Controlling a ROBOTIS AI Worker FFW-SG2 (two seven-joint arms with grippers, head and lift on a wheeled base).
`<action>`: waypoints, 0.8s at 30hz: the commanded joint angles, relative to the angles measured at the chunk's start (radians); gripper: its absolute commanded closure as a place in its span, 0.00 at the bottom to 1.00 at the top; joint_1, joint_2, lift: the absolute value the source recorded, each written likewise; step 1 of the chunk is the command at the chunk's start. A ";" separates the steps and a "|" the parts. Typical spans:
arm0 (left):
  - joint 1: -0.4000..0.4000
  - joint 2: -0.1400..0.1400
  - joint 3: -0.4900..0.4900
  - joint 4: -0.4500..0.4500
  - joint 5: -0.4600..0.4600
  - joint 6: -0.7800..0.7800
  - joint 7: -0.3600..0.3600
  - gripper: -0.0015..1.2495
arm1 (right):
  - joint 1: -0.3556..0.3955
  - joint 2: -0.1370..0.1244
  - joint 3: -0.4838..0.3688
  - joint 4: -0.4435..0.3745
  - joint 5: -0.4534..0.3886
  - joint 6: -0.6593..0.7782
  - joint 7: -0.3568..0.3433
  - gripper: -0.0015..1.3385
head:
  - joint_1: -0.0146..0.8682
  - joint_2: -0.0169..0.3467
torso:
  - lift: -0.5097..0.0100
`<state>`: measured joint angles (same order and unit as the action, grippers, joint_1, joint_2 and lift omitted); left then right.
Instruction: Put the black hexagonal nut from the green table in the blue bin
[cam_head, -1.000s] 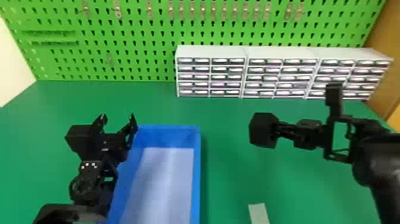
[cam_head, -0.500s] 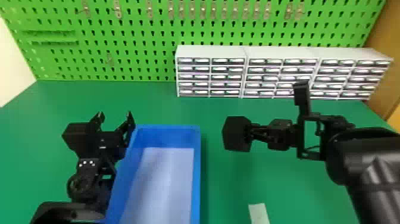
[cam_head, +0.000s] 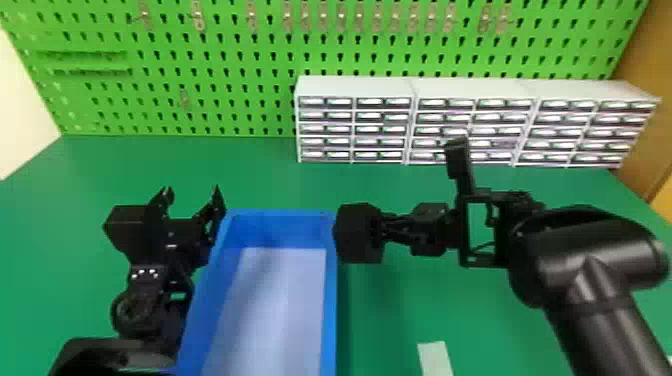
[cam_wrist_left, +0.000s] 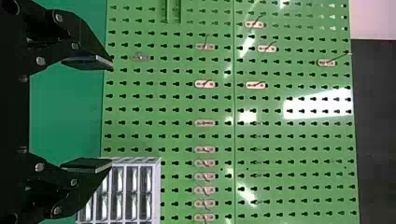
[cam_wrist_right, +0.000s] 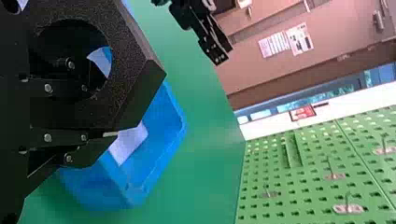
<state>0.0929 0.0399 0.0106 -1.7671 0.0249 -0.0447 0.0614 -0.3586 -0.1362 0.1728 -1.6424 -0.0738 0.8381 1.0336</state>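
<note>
Right hand clamped on black hexagonal nut, nut beside blue bin's right rim, so likely carry is leftward over the opening; left hand, fingers apart, sits beyond left rim

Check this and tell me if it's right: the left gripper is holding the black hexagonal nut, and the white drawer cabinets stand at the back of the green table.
Wrong gripper: the head view shows the right gripper holding the black hexagonal nut. The white drawer cabinets do stand at the back of the green table.
</note>
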 joint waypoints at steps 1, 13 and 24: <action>-0.001 0.000 0.000 0.000 -0.002 0.000 0.000 0.40 | -0.019 0.004 0.047 0.026 -0.018 -0.004 -0.006 0.88 | 0.76 0.20 | 0.80; -0.004 0.000 0.003 0.000 -0.005 0.000 0.000 0.40 | -0.057 -0.003 0.183 0.078 -0.113 -0.014 -0.050 0.88 | 0.76 0.20 | 0.80; -0.006 0.000 0.008 0.000 -0.008 -0.001 0.000 0.40 | -0.086 -0.013 0.312 0.118 -0.210 -0.031 -0.089 0.88 | 0.76 0.20 | 0.80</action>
<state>0.0881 0.0399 0.0177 -1.7671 0.0184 -0.0448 0.0614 -0.4379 -0.1473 0.4504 -1.5360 -0.2587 0.8122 0.9490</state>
